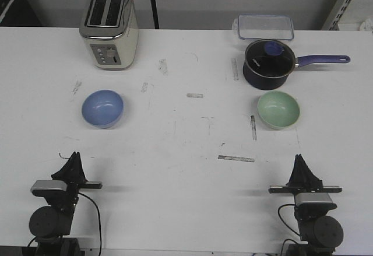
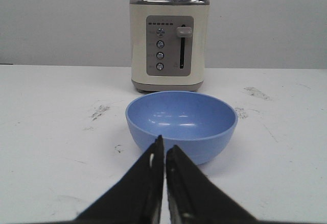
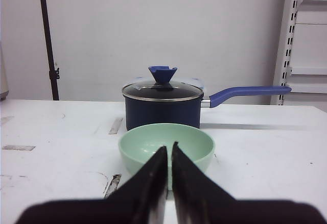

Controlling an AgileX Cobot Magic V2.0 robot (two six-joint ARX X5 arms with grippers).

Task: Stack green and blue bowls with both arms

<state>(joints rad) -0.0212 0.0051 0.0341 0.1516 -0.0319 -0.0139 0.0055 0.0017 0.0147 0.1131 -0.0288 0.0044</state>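
L hand (image 2: pixel 164 150) just short of blue bowl (image 2: pixel 182 124)

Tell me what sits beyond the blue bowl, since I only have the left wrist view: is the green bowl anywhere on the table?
Observer: Yes. The green bowl stands on the table's right side, ahead of the right gripper, apart from the blue bowl.
Operator: Anything near the green one?
Observer: A dark saucepan with a glass lid stands just behind it, its handle pointing right.
Operator: Is the right arm holding anything?
Observer: No. In the right wrist view its fingers are closed together and empty, short of the green bowl.
Operator: Anything else back there?
Observer: A clear lidded container sits behind the saucepan at the table's far edge.
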